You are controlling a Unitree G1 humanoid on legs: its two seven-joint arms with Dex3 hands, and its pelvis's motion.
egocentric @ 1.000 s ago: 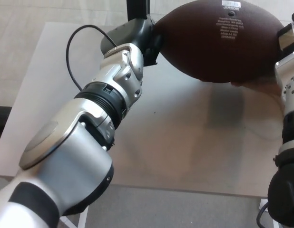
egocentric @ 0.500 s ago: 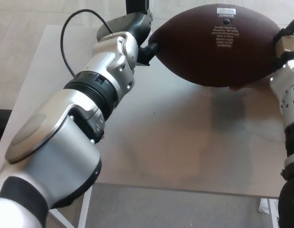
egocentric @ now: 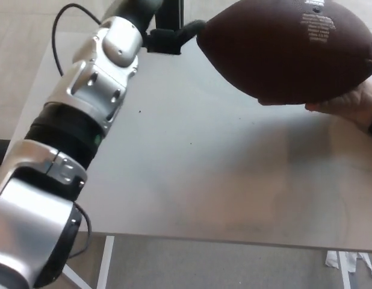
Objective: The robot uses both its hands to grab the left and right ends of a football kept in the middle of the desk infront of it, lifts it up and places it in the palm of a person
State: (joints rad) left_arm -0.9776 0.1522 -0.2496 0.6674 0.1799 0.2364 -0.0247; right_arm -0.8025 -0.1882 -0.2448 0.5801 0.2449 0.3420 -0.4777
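I see the football (egocentric: pixel 288 51) held up above the far side of the desk (egocentric: pixel 204 174), its underside resting on a person's hand (egocentric: pixel 348 102). My left hand (egocentric: pixel 168 37) sits just beside the ball's left tip, maybe touching; finger state mostly cropped, can't tell. Right hand isn't visible.

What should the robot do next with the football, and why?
Probably draw the left hand leftward, off the football. The ball is lifted above the desk and a person's hand is under its right side, so the handover looks nearly complete.
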